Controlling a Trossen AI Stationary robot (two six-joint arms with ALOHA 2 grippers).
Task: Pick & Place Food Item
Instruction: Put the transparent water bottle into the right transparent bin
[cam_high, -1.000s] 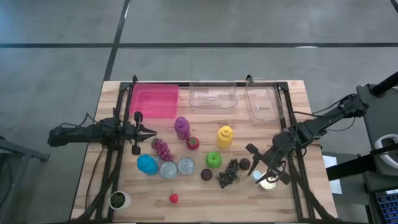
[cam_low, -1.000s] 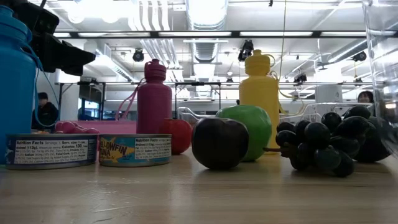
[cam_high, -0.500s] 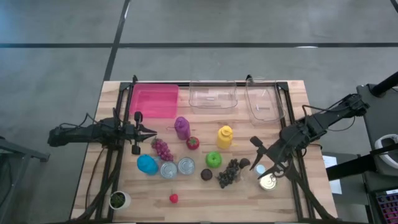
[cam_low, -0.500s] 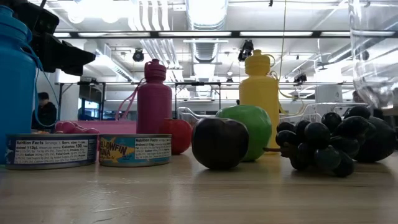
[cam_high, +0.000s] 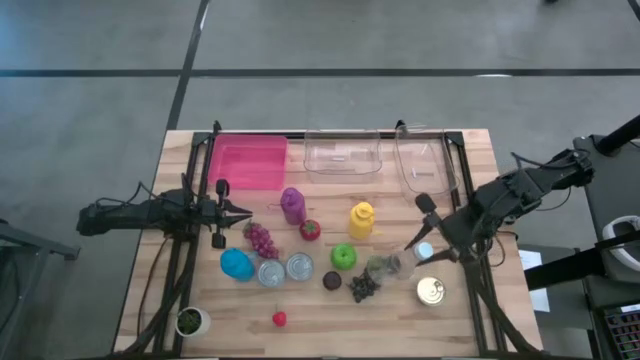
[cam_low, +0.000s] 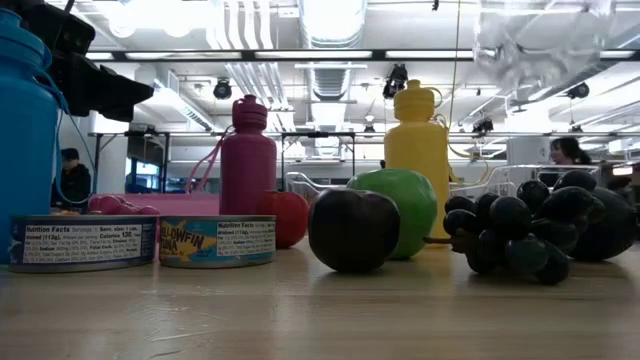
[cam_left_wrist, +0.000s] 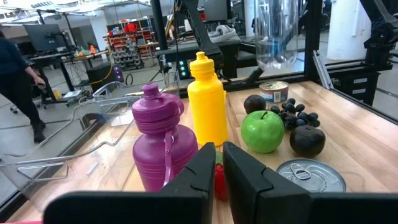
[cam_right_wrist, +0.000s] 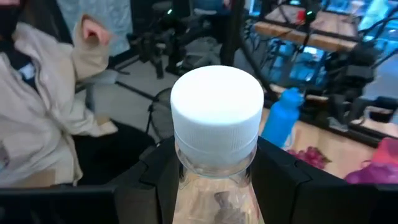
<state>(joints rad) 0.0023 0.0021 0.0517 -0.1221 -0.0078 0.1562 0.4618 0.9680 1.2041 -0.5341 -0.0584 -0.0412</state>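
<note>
Lifting a Clear Bottle Off the Table's Right Side

The right gripper (cam_high: 432, 240) is clamped on the neck of a clear plastic bottle (cam_high: 385, 266) with a white cap (cam_right_wrist: 216, 101). The bottle hangs tilted, its long axis running from the cap at the gripper down toward the black grapes (cam_high: 364, 286). A second ago it stood upright beside the tin (cam_high: 431, 292); it has since risen and swung leftward.

Readable print: "Nutrition Facts" on one can (cam_low: 82, 242), "YELLOWFIN" on another (cam_low: 217, 240).

The left gripper (cam_high: 244, 211), fingers together, waits near the purple bottle (cam_high: 292, 204).
</note>
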